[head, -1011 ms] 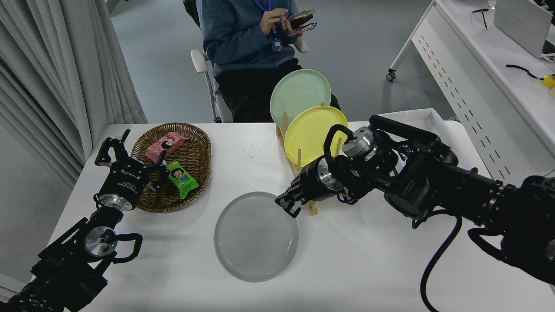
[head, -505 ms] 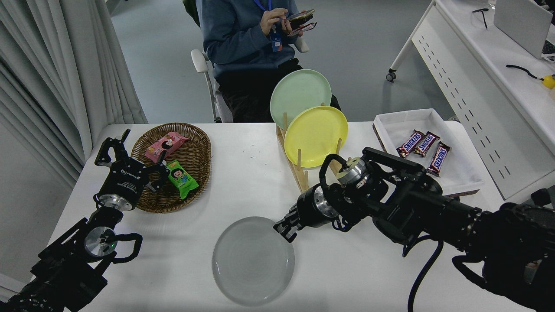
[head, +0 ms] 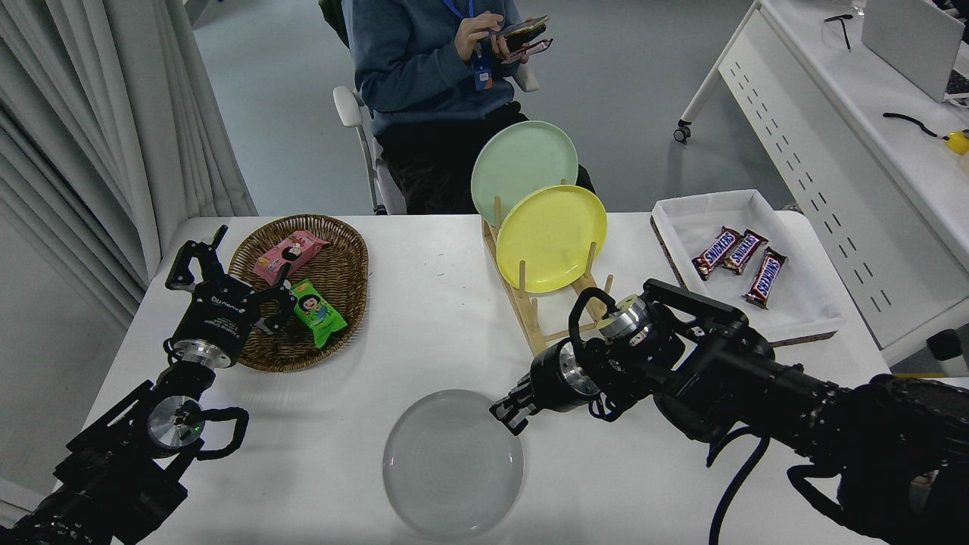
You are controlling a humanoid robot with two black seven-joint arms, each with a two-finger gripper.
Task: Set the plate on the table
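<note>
Lower and nearer the table's front edge than a second ago, the grey plate (head: pixel 453 463) now lies flat on the white table (head: pixel 424 303), while the right gripper (head: pixel 509 412) sits at the plate's upper right rim, its fingers closed to a narrow gap around that rim; whether they still pinch it cannot be told. Behind it, the black right arm (head: pixel 757 386) reaches in from the lower right corner and now leaves the white tray (head: pixel 681 216) of three Snickers bars (head: pixel 740 257) in full sight at the far right of the table. A person in a blue top (head: pixel 424 60) sits beyond the far edge, hands on a phone (head: pixel 522 30). At the lower left the left arm (head: pixel 129 446) is parked, with the left gripper (head: pixel 227 269) spread wide open over the edge of a brown wicker basket (head: pixel 333 333), which holds a pink snack packet (head: pixel 289 253) and a green one (head: pixel 318 310). At centre, a wooden plate rack (head: pixel 530 318) holds a yellow plate (head: pixel 551 238) upright in front of a pale green plate (head: pixel 522 163), well apart from the grey one
</note>
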